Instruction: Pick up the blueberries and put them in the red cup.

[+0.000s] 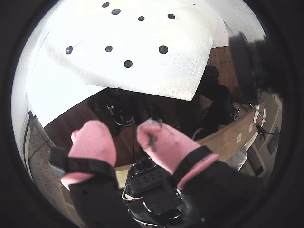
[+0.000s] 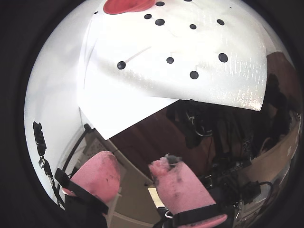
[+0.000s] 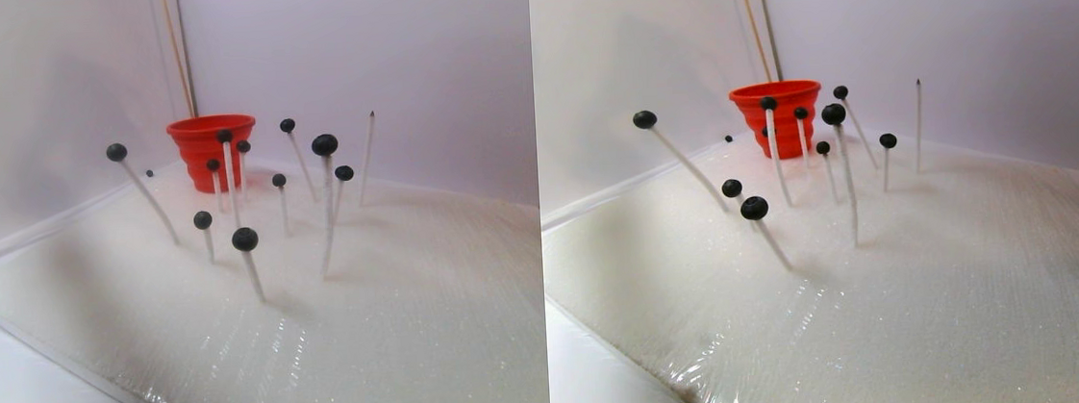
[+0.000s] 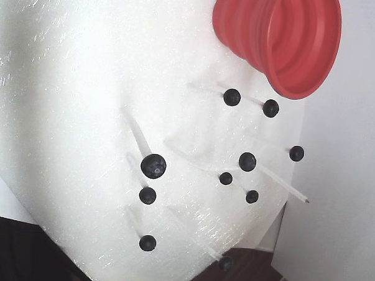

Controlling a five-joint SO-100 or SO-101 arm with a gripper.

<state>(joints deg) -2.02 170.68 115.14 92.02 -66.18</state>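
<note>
Several blueberries (image 3: 245, 239) sit on the tips of thin pale spikes stuck in a white foam pad (image 3: 392, 334). They show as dark dots in both wrist views (image 1: 163, 49) (image 2: 223, 57). The largest (image 4: 153, 166) is near the pad's middle in the fixed view. The red cup (image 3: 211, 146) stands upright at the pad's far corner, and it also shows in the fixed view (image 4: 285, 39) and at the top edge of a wrist view (image 2: 126, 5). My gripper (image 1: 122, 127) (image 2: 135, 159) has pink, dark-stained fingers. It is open and empty, off the pad's edge, well away from the berries.
One bare pointed spike (image 3: 367, 158) stands right of the berries. White walls (image 3: 397, 55) close in the pad behind and at the left. Off the pad's near edge are a dark wooden surface (image 2: 156, 133) and a tangle of black cables (image 1: 118, 107).
</note>
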